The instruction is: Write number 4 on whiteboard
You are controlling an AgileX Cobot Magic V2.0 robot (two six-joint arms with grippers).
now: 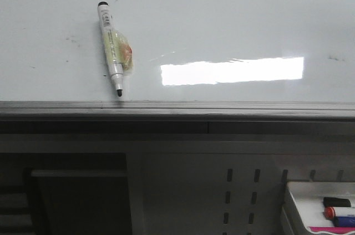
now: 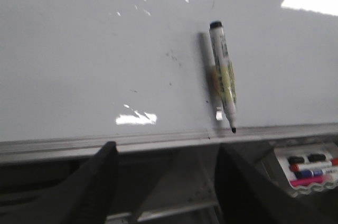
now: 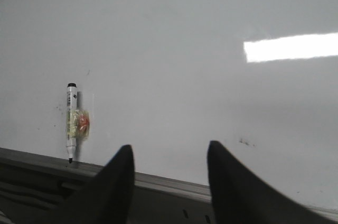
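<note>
The whiteboard (image 1: 222, 19) fills the upper part of the front view, with a bright glare patch and a grey lower rail (image 1: 177, 108). No number 4 shows on it, only faint dark smudges. A white marker (image 1: 111, 46) with a black tip pointing down is stuck to the whiteboard just above the rail, with a yellowish wrap round its middle. It also shows in the left wrist view (image 2: 223, 73) and the right wrist view (image 3: 72, 119). My left gripper (image 2: 166, 150) is open and empty, below the rail and left of the marker. My right gripper (image 3: 169, 152) is open and empty, right of the marker.
A small white tray (image 1: 319, 204) with red, blue and black markers sits at the lower right, and also shows in the left wrist view (image 2: 309, 168). Below the rail is a grey perforated panel (image 1: 238, 190) and a dark frame (image 1: 77, 190).
</note>
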